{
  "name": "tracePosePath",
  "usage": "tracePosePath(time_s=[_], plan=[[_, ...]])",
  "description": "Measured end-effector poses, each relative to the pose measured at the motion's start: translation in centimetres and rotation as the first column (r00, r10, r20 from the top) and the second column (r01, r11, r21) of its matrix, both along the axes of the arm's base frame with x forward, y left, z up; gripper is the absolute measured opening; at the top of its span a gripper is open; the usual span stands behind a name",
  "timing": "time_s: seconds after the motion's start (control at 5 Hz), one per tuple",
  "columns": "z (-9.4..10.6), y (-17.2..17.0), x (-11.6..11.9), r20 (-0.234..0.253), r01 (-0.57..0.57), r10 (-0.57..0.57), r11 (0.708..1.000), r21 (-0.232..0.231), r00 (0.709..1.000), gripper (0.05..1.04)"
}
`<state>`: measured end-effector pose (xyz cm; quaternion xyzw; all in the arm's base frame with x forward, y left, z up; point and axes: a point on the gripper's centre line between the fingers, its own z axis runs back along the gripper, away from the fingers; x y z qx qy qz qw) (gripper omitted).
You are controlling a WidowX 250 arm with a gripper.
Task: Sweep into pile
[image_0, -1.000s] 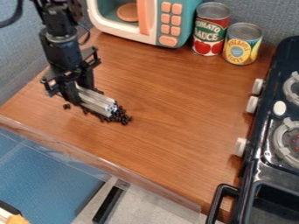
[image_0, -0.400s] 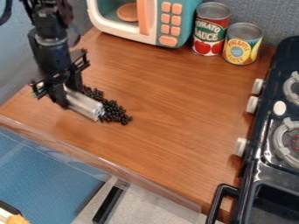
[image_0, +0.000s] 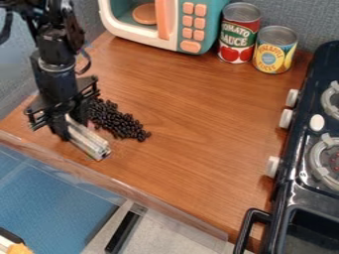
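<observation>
At nine o'clock, the gripper (image_0: 71, 125) has its fingers clenched on a silvery bar (image_0: 88, 141); black beans (image_0: 120, 121) lie clustered beside it, toward two o'clock

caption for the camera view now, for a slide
Robot gripper holding a pale bar beside a pile of dark beans on a wooden counter.

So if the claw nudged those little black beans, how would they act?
The black beans look small and rounded, so each would probably roll or skid a little on the smooth wooden counter. Being loosely heaped, the pile would likely spread and change shape rather than slide as one block. Each bean also seems likely to be very light.
</observation>
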<state>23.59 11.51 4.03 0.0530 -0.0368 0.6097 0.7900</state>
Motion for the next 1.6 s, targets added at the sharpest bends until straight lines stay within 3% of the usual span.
tracePosePath(time_s=[0.2,0.6,1.6], plan=[[-0.3,0.4,0.3,0.017,-0.008,0.008,0.999,0.038,1.000,0.374],[-2.6,0.2,1.3,-0.003,-0.051,0.051,0.997,0.063,0.999,0.374],[-2.8,0.2,2.9,0.012,-0.093,0.092,0.993,0.078,0.996,0.374]])
